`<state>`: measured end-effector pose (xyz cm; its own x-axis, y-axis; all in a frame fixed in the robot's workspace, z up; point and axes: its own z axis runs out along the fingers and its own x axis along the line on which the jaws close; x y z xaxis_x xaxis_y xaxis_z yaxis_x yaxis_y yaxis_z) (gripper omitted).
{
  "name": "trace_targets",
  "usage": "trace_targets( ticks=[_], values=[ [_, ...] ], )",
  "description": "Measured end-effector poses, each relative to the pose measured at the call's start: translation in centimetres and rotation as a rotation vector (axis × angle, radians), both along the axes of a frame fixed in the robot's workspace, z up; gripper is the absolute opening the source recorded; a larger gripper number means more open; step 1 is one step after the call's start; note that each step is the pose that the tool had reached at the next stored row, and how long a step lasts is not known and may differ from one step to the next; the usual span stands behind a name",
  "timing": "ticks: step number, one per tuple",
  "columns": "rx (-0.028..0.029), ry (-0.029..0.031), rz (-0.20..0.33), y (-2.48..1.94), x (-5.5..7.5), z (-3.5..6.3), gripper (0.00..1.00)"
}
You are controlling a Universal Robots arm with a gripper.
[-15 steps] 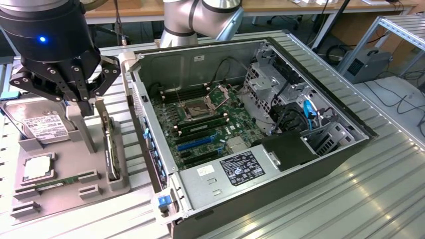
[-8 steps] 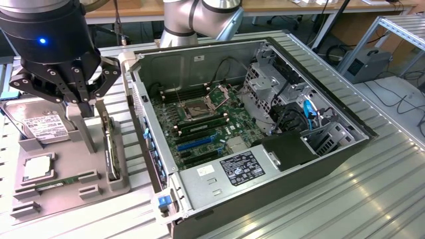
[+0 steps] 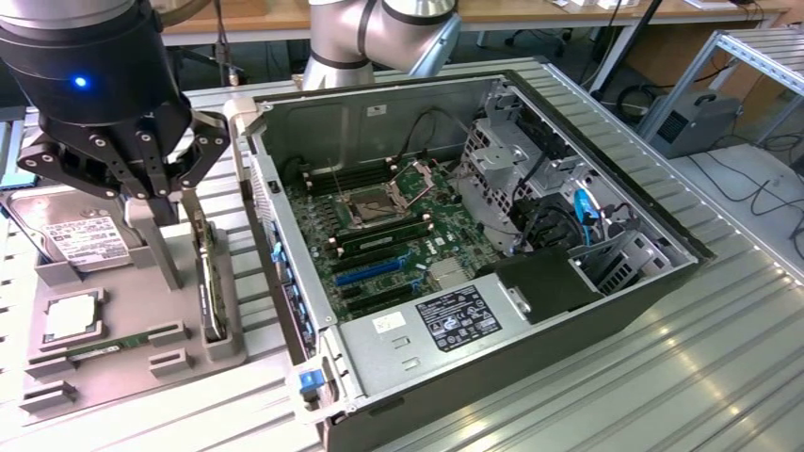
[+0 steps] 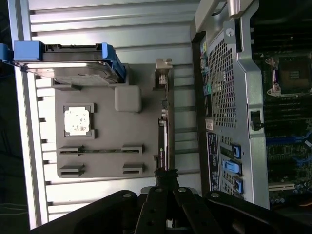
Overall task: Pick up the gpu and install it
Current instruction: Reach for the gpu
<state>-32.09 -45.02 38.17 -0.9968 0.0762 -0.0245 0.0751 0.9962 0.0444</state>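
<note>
In the exterior view the black gripper (image 3: 153,191) is hanging nearest the lens, fingers pressed together and gripping nothing. The gpu (image 3: 211,282) is standing on edge in the grey tray (image 3: 126,297), beside the open computer case (image 3: 647,282). In the wrist view the shut gripper (image 4: 164,175) is hovering over one end of the gpu (image 4: 162,136), which is not yet lifted.

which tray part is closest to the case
The gpu, standing along the tray edge beside the case; hard drive, cpu and memory stick sit farther off.
</note>
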Motion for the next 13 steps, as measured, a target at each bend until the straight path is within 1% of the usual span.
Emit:
trace_targets(
  ticks=[13],
  values=[
    [0.0000, 0.0000, 0.000, -0.55, 0.00, 0.00, 0.11]
  ],
)
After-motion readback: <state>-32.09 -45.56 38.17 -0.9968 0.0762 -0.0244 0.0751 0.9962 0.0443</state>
